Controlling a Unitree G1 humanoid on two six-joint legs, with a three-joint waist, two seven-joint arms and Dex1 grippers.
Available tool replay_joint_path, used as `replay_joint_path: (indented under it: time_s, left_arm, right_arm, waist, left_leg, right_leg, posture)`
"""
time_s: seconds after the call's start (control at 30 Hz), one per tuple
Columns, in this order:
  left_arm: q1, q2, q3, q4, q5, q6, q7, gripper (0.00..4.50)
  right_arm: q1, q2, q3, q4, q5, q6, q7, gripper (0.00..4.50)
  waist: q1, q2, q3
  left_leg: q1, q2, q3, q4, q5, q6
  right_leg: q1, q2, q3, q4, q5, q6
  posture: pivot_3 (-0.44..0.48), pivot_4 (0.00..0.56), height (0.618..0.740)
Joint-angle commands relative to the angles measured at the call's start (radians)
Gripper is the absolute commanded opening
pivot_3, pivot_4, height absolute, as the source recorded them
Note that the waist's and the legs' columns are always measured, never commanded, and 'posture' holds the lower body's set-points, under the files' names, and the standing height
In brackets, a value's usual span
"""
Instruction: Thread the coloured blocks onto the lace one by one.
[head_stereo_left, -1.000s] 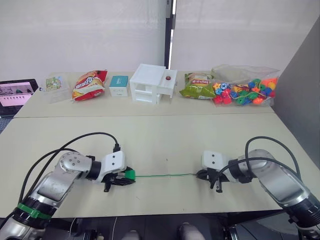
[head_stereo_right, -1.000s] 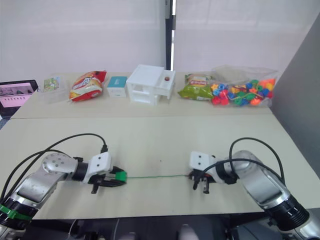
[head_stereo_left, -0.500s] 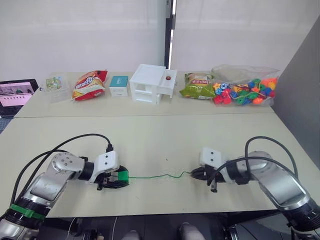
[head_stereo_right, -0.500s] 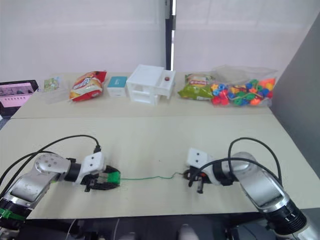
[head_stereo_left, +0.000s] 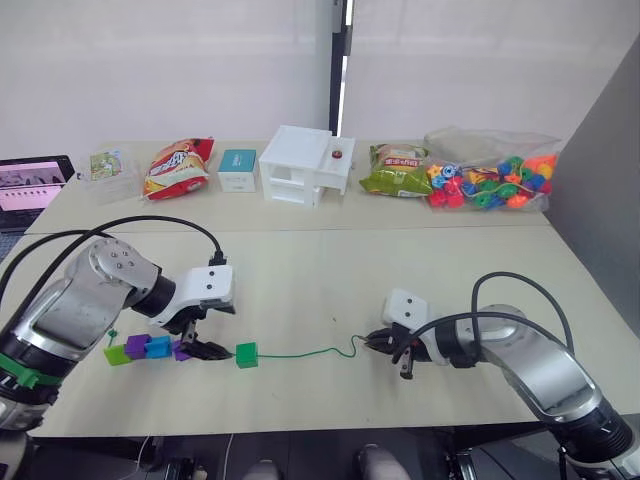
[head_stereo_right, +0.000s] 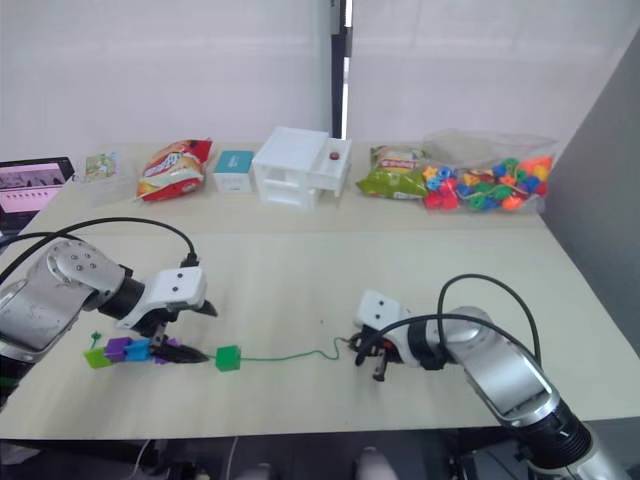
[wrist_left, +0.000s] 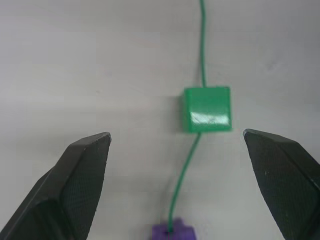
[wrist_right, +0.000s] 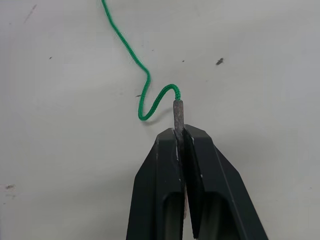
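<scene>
Four coloured blocks lie in a row on the lace at the table's front left: lime green (head_stereo_left: 116, 354), purple (head_stereo_left: 136, 348), blue (head_stereo_left: 157, 346) and purple (head_stereo_left: 181, 350). A dark green block (head_stereo_left: 245, 355) sits on the lace (head_stereo_left: 310, 351) a little to their right. My left gripper (head_stereo_left: 218, 332) is open over the gap between them and holds nothing. In the left wrist view the dark green block (wrist_left: 207, 108) lies free between the spread fingers (wrist_left: 82, 170). My right gripper (wrist_right: 179, 132) is shut on the lace's grey tip (wrist_right: 177, 112). The lace curls just ahead of it.
Along the far table stand a tablet (head_stereo_left: 32, 182), a red snack bag (head_stereo_left: 178, 168), a teal box (head_stereo_left: 237, 170), a white drawer unit (head_stereo_left: 305, 166), a green snack bag (head_stereo_left: 395, 171) and a clear bag of bright beads (head_stereo_left: 490, 180). Black cables loop over both arms.
My left gripper has opened, let go of the dark green block and drawn back to the left, baring the row of threaded blocks. The right gripper moved left and the lace went slack.
</scene>
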Motion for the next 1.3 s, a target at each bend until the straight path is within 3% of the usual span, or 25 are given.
replay_joint_path:
  time_s: [0.03, 0.2, 0.3, 0.5, 1.1, 1.3]
  left_arm:
    - [-0.154, 0.004, -0.093, -0.048, 0.011, 0.139, -0.097, 4.48]
    - [-0.357, -0.024, -0.331, -0.058, 0.073, 0.298, -0.112, 4.48]
    - [-0.364, -0.053, -0.405, -0.061, 0.141, 0.331, -0.087, 4.48]
    - [-0.367, -0.13, -0.455, -0.06, 0.177, 0.35, -0.044, 4.48]
    - [-0.348, -0.225, -0.563, 0.043, 0.326, 0.198, -0.062, 4.48]
    - [-0.319, -0.231, -0.554, 0.049, 0.351, 0.177, -0.079, 2.71]
  right_arm:
    - [-0.011, 0.008, 0.001, -0.02, 0.008, -0.007, -0.015, 0.0]
    - [-0.009, 0.018, 0.009, -0.025, 0.008, -0.005, -0.037, 0.0]
    - [-0.008, 0.025, 0.007, -0.036, 0.011, 0.01, -0.054, 0.0]
    - [0.003, 0.028, 0.005, -0.064, 0.025, 0.038, -0.074, 0.0]
    - [0.022, 0.073, 0.006, -0.11, 0.065, 0.103, -0.154, 0.0]
    - [0.034, 0.075, -0.001, -0.123, 0.07, 0.117, -0.169, 0.0]
  waist:
    - [0.004, -0.001, 0.001]
    - [0.008, -0.002, 0.001]
    - [0.002, -0.002, 0.001]
    - [0.006, -0.002, 0.001]
    - [0.009, -0.002, 0.001]
    - [0.009, -0.002, 0.001]
  left_leg:
    - [0.0, 0.0, 0.0, 0.0, 0.0, 0.0]
    - [-0.002, 0.0, 0.0, 0.002, 0.0, 0.0]
    - [-0.002, 0.0, -0.001, 0.002, 0.0, 0.0]
    - [-0.003, 0.0, -0.001, 0.003, 0.0, 0.0]
    - [-0.001, -0.001, -0.001, 0.003, 0.0, 0.0]
    - [-0.001, -0.001, -0.001, 0.004, 0.0, 0.0]
  right_leg:
    - [0.0, 0.0, 0.0, 0.0, 0.0, 0.0]
    - [0.001, 0.0, 0.0, -0.003, 0.0, 0.001]
    - [0.001, 0.0, 0.0, -0.002, 0.0, 0.001]
    - [-0.001, 0.0, 0.0, 0.001, 0.0, 0.0]
    - [0.001, 0.0, 0.0, 0.001, 0.0, 0.0]
    - [0.002, 0.0, 0.0, 0.001, 0.0, 0.0]
  posture:
    - [0.0, 0.15, 0.74]
    - [0.0, 0.15, 0.74]
    - [0.0, 0.15, 0.74]
    - [0.0, 0.15, 0.74]
    - [0.0, 0.15, 0.74]
    - [0.0, 0.15, 0.74]
